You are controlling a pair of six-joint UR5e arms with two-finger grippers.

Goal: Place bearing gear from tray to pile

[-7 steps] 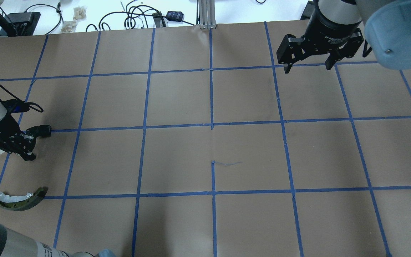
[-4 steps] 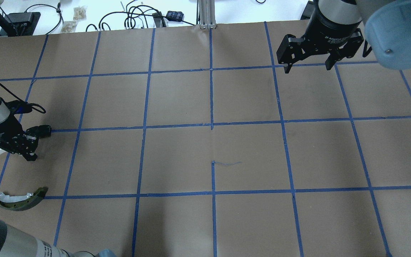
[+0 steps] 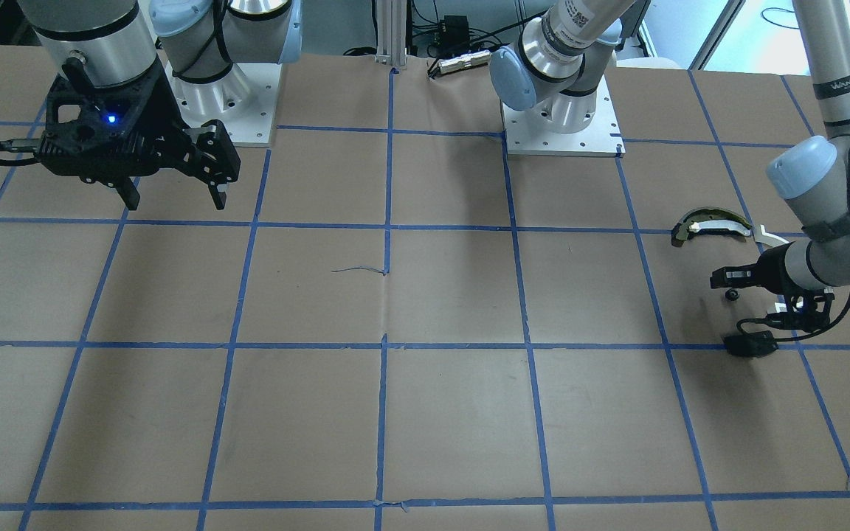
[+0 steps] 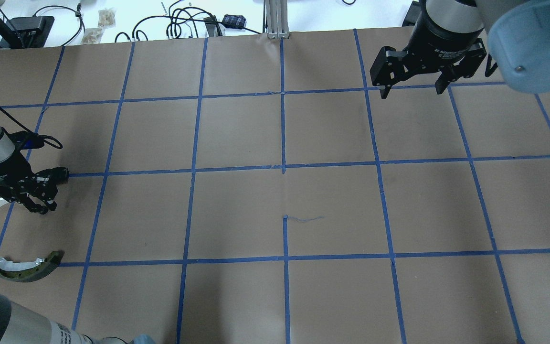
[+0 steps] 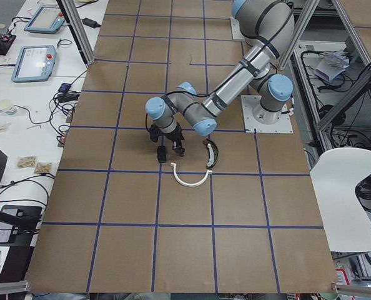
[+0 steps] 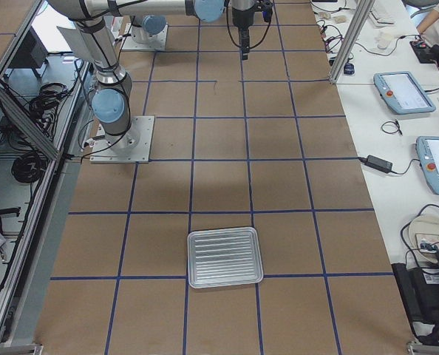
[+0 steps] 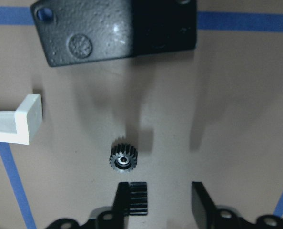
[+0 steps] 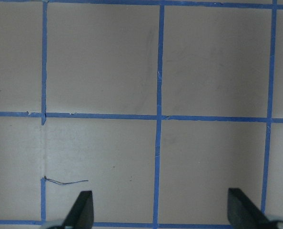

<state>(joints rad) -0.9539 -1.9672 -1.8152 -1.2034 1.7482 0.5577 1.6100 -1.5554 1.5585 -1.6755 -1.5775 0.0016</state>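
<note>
Two fingers (image 7: pixel 131 199) of the left end effector (image 7: pixel 164 202) stand spread at the near edge of the left wrist view, pinching nothing. Just beyond one finger, and apart from it, the bearing gear (image 7: pixel 123 159) lies flat on the desk (image 7: pixel 227 119). Farther out sit the squared end of the white half-ring strip (image 7: pixel 17 125) and, beyond that, the flat black plate (image 7: pixel 98 31). The gear therefore rests within the pile (image 5: pixel 192 184), near both pieces and touching neither. Across the last second the overhead view shows this end effector only turning slightly over the same spot beside the strip, not travelling. That reads as a release already made, and the placing looks essentially complete. The dark curved olive-edged piece (image 4: pixel 29 267) lies a little further along, close against the strip's other end. Well apart, across the desk, the right end effector (image 4: pixel 412 91) hangs with its fingers wide and empty, unmoved over that second. Farthest off, in the exterior right view, the tray (image 6: pixel 225 257) holds nothing visible, which suggests no gear is left to fetch.
</note>
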